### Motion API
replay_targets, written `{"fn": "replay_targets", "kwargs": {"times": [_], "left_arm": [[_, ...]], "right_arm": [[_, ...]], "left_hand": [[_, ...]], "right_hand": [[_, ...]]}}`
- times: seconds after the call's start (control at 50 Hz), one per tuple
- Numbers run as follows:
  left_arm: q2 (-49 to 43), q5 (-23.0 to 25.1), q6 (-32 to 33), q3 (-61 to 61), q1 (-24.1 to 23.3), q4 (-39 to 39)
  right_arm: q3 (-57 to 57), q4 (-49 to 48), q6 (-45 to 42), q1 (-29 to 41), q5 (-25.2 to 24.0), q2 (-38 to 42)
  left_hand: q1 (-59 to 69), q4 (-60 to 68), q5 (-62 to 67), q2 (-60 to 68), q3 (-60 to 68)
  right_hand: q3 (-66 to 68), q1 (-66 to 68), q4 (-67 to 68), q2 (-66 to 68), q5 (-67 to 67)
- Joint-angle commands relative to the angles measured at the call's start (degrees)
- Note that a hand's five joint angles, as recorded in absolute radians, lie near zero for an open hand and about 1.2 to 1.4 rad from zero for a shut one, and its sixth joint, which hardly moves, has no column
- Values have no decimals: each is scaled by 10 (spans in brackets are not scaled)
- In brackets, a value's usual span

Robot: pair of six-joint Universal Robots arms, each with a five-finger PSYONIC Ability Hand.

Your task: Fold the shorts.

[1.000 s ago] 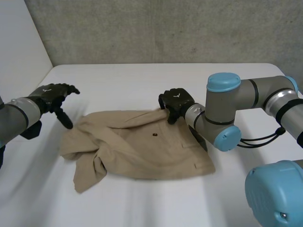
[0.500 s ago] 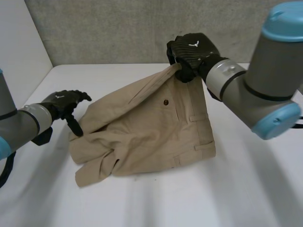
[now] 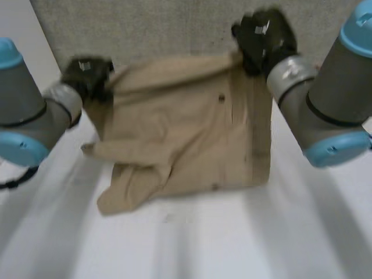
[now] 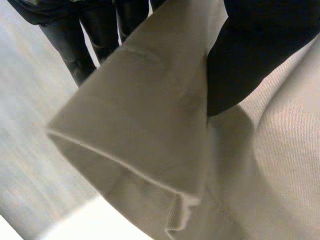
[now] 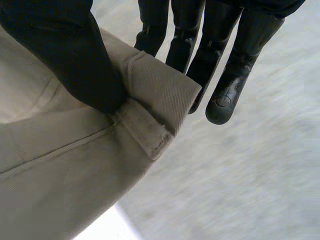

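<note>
Shorts point(image 3: 186, 133), tan twill, hang rumpled; left hand point(image 3: 87, 74), right hand point(image 3: 264, 36) pinch top corners.

Your left arm point(image 3: 26, 113) and right arm point(image 3: 328, 104) are grey, capped light blue; left hand point(image 3: 86, 74) and right hand point(image 3: 264, 38) look black, perhaps white-marked.

Fingers of the left hand point(image 3: 87, 74) half-buried behind the shorts point(image 3: 186, 128) at ten o'clock, right arm point(image 3: 325, 110) cut off at three o'clock.
</note>
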Motion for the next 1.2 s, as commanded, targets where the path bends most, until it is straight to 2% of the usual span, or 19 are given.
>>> {"fn": "replay_targets", "kwargs": {"times": [0.02, 0.12, 0.24, 0.42, 0.48, 0.56, 0.64, 0.78, 0.86, 1.2], "left_arm": [[85, -52, -19, 34, -47, 139], [133, -53, -57, -41, -51, 178], [164, -52, -64, -139, -45, 177], [169, -37, -61, -326, -47, 137], [163, -26, -59, -361, -49, 118], [126, -23, -55, -371, -50, 101], [108, -20, -44, -368, -44, 91], [127, -16, -26, -377, -45, 72], [157, -11, -22, -396, -48, 60], [206, -13, -20, -485, -42, 68]], "right_arm": [[-42, -187, -1, 3, 23, -16], [-19, -172, 0, 4, 20, -30], [65, -142, -4, 3, 21, -56], [216, 62, -1, -4, 4, -78], [257, 108, 3, -11, -10, -71], [293, 103, 25, -33, -28, -50], [307, 91, 92, -54, -48, -32], [320, 88, 218, -86, -83, -33], [328, 88, 260, -101, -104, -33], [339, 88, 268, -101, -117, -28]], "left_hand": [[136, 116, 152, 115, 120], [136, 116, 152, 115, 120], [136, 116, 152, 115, 120], [136, 116, 152, 115, 120], [49, 30, 66, 29, 34], [-138, -157, -121, -158, -153], [-197, -216, -180, -217, -212], [-227, -247, -211, -248, -243], [-258, -277, -241, -278, -273], [-244, -263, -228, -265, -260]], "right_hand": [[125, 247, 116, 127, 163], [125, 247, 116, 127, 163], [125, 247, 116, 127, 163], [125, 247, 116, 127, 163], [125, 247, 116, 127, 163], [125, 247, 116, 127, 163], [125, 247, 116, 127, 163], [125, 247, 116, 127, 163], [125, 247, 116, 127, 163], [125, 247, 116, 127, 163]]}}
